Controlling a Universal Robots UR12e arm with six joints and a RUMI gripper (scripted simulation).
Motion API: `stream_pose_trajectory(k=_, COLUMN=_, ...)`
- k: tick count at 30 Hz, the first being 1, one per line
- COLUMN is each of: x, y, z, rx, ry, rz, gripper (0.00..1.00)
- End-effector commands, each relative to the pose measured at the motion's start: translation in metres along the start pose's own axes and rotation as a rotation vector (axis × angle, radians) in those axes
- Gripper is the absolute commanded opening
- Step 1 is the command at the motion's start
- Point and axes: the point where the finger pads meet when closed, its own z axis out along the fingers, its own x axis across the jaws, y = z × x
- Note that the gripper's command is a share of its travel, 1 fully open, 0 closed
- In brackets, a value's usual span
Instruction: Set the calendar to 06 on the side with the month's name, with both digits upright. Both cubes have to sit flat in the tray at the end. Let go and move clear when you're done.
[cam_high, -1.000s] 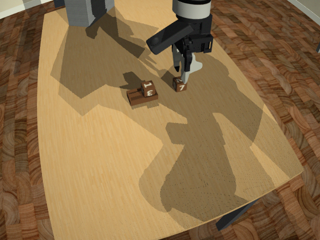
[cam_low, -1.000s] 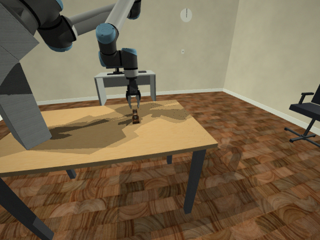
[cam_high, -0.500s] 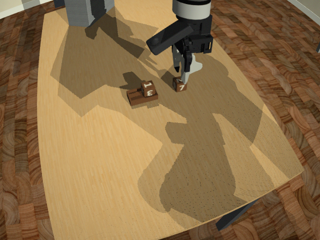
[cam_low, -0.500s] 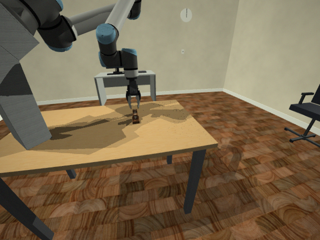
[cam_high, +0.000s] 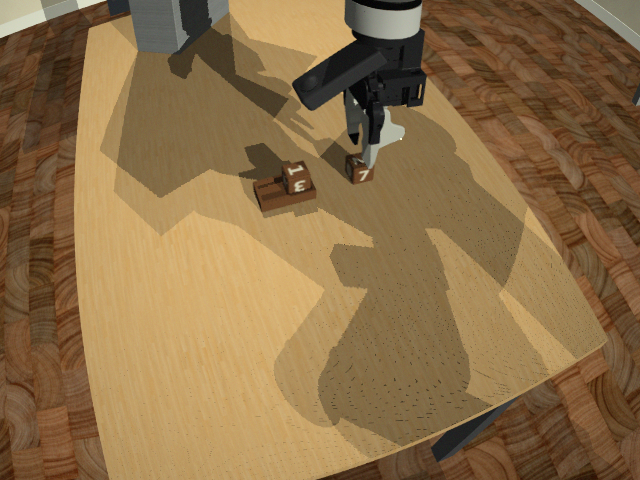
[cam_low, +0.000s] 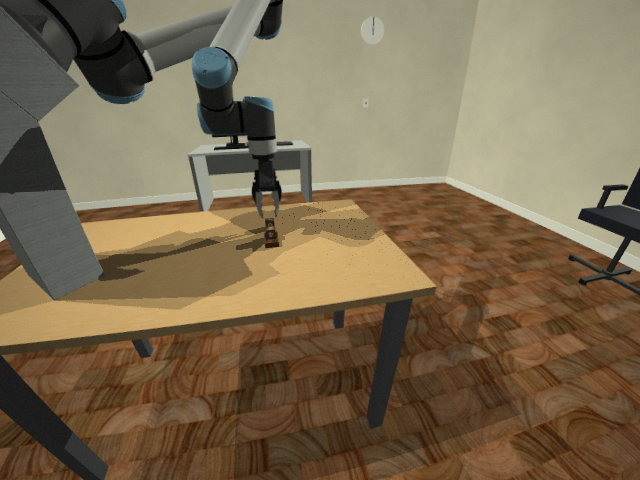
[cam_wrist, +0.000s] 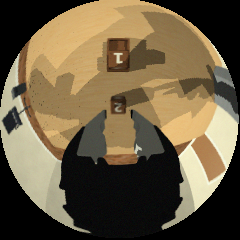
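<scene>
A brown tray (cam_high: 268, 194) (cam_wrist: 118, 43) lies near the middle of the table. One wooden cube (cam_high: 298, 177) (cam_wrist: 118, 56) sits in its right end, with 1 on top and a sideways 3 on its front face. The second cube (cam_high: 360, 170) (cam_wrist: 118, 104) (cam_low: 269, 225) stands on the table to the tray's right, with 2 on top and 7 on its front face. My gripper (cam_high: 360, 151) (cam_wrist: 118, 110) (cam_low: 267, 212) hangs just above this loose cube. Its fingers point down, partly open, with nothing between them; the cube is just beyond the tips.
The robot's grey base block (cam_high: 160, 23) (cam_low: 36, 206) stands at the table's far corner. The table edge (cam_high: 568, 356) runs to the right of the cubes. A white desk (cam_low: 248, 155) and an office chair (cam_low: 615, 217) stand away from the table.
</scene>
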Motion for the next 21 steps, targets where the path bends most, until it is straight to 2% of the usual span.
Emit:
stream_pose_trajectory(k=1, x=-0.0002, y=0.0001, z=-0.0003, rx=0.000, ry=0.000, rz=0.000, gripper=0.29)
stream_pose_trajectory(k=21, x=-0.0002, y=0.0001, z=0.0057, rx=0.000, ry=0.000, rz=0.000, gripper=0.29)
